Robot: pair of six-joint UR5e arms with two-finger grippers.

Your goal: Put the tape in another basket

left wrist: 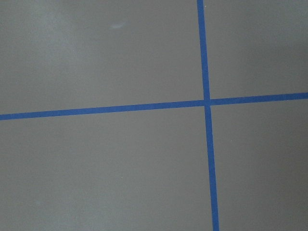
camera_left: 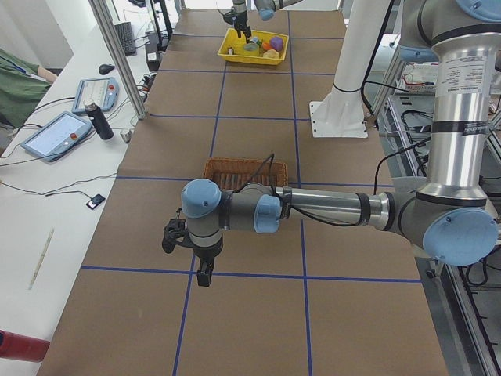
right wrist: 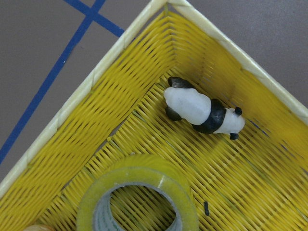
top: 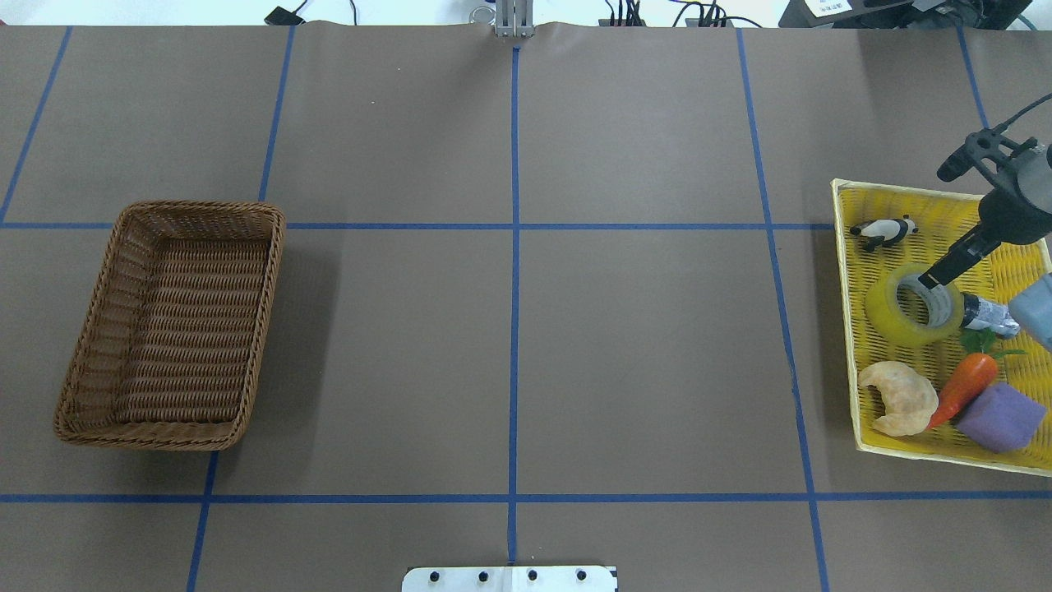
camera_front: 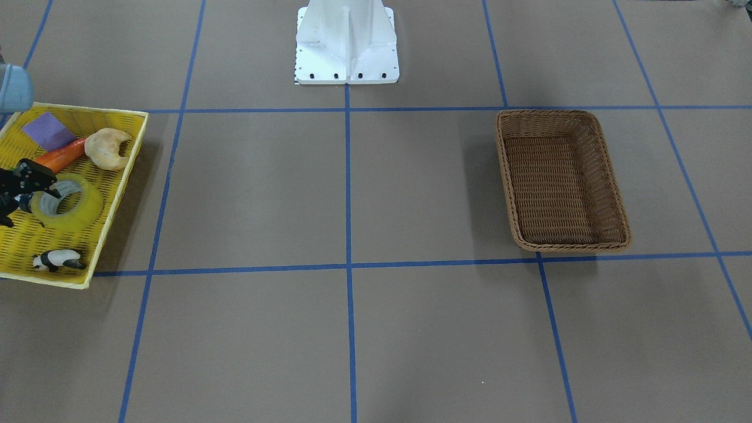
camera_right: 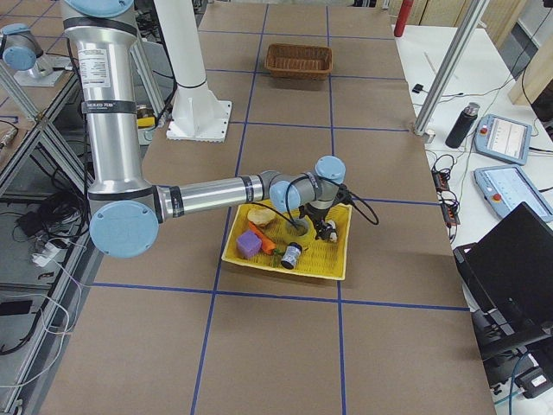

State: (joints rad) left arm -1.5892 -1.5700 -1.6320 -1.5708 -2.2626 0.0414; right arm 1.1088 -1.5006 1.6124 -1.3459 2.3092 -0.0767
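I see wide roll of translucent yellow packing tape [top: 888,322] lying flat near middle of bright yellow plastic mesh tray [top: 929,214]. Right gripper [camera_front: 23,200] over tray, fingers spread, one tip down inside tape core, nothing pinched. Dark brown woven wicker basket [top: 94,329] well apart from tray. Left gripper [camera_left: 202,278] farther from tray than basket; spread or pressed together, I cannot tell. Also in tray: small panda figure [top: 883,233], croissant [top: 900,399], orange carrot [top: 962,386], purple block [top: 998,418].
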